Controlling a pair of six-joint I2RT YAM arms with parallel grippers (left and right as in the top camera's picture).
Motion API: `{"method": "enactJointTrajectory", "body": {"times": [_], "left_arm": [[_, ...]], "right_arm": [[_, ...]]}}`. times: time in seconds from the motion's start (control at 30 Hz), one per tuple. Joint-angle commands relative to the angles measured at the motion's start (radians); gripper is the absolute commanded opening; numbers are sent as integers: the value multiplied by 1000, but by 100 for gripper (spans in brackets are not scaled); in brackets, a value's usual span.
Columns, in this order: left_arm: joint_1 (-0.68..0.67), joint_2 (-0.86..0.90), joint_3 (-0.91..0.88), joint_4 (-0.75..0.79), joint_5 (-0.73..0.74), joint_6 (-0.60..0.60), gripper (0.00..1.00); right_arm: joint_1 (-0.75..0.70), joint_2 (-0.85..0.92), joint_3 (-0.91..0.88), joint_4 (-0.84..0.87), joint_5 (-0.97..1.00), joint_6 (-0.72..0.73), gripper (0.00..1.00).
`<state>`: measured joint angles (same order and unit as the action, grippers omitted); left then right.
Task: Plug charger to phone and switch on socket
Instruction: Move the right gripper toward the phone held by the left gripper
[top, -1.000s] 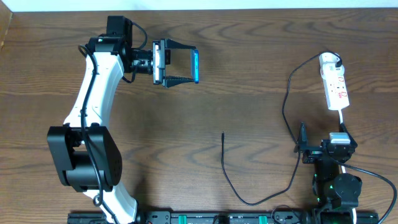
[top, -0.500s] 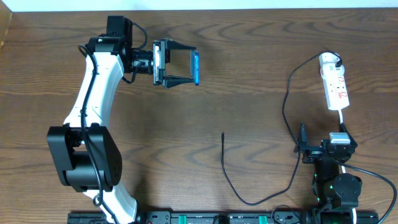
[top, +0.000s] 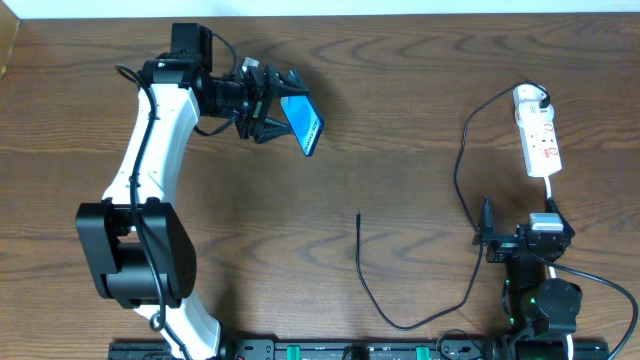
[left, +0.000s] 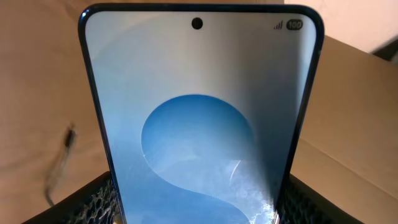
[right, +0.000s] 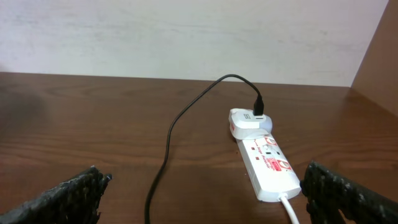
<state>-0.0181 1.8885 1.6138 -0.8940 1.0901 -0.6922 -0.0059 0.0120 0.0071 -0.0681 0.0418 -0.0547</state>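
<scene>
My left gripper is shut on the phone and holds it tilted above the table at the upper left. In the left wrist view the phone's blue screen fills the frame between the two fingers. The charger cable runs from its white adapter on the socket down to a loose plug tip at mid-table. My right gripper is open and empty at the lower right. In the right wrist view it faces the socket and cable.
The socket's white cord runs down toward the right arm base. A wall lies along the table's far edge.
My left gripper has rotated at the wrist, so the phone now sits tilted with its screen partly facing up instead of edge-on. The right arm has not moved.
</scene>
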Motion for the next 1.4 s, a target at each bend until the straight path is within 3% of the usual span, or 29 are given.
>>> {"method": "enactJointTrajectory", "body": {"times": [0.0, 0.13, 0.47, 1.03, 1.2, 1.37], "left_arm": [[0, -26, 2, 49, -33, 44, 8], [0, -26, 2, 130, -34, 22, 7], [0, -26, 2, 338, -95, -314, 7], [0, -26, 2, 512, -101, -432, 7], [0, -26, 2, 515, -101, -432, 7], [0, -26, 2, 515, -116, -432, 7]], "right_arm": [[7, -5, -2, -3, 8, 13, 99], [7, -5, -2, -3, 8, 13, 99], [7, -5, -2, 6, 9, 13, 99], [5, 5, 25, 294, 38, -31, 99], [5, 111, 115, 296, 34, -29, 99], [5, 400, 324, 296, -23, -29, 99]]}}
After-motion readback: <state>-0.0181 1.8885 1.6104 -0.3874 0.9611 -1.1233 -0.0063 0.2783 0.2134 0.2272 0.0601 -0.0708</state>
